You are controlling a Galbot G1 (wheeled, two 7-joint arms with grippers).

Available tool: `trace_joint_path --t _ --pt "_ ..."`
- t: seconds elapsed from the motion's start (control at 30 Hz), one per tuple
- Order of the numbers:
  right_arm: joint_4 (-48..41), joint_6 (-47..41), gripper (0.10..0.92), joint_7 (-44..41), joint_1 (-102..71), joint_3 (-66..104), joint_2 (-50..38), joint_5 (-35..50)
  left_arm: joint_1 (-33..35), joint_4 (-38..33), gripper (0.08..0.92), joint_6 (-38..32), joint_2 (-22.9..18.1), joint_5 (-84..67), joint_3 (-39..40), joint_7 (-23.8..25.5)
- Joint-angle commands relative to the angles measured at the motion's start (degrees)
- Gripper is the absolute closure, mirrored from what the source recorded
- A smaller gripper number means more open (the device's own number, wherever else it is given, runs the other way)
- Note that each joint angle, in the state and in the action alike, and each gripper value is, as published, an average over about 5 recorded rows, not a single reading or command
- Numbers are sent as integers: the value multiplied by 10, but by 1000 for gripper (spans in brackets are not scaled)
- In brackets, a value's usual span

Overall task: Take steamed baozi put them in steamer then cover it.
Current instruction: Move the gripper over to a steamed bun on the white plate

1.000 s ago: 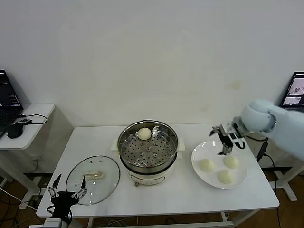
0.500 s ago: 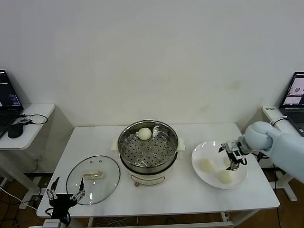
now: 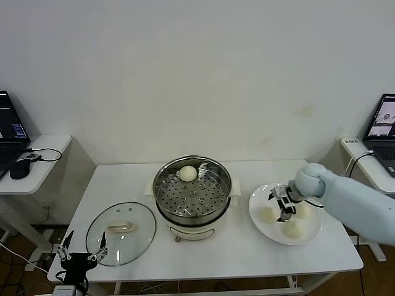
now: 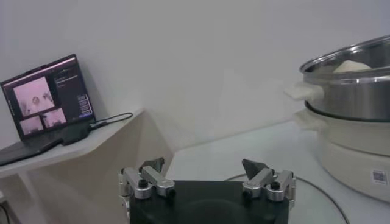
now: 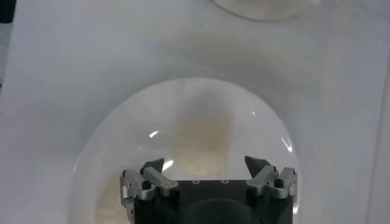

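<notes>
Right gripper has slid inward over the plate

Nearest, the left gripper (image 3: 81, 254) waits at the desk (image 3: 247, 253) edge, jaws wide, empty, beside one glass lid (image 3: 121, 232). The right gripper (image 3: 279, 205), jaws spread, holding nothing, now hovers over the plate (image 3: 256, 200) with three buns (image 3: 294, 229). Farther back, one steamer (image 3: 192, 194) holds a fourth bun (image 3: 187, 173).

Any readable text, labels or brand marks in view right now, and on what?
No text is readable.
Steamer: small label on its white base, too blurred to read.
Left laptop screen: windows and lines, too small to read.
Right laptop screen: unreadable.
</notes>
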Motion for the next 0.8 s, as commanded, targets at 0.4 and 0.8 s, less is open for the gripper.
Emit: trace_joint_path --t 0.4,0.8 --pt "-52 -10 289 0 -16 14 49 -19 -3 5 177 -1 -3 0 2 0" --pt "-43 -15 409 -14 -15 16 39 -22 -3 5 177 -1 -4 -1 3 -1"
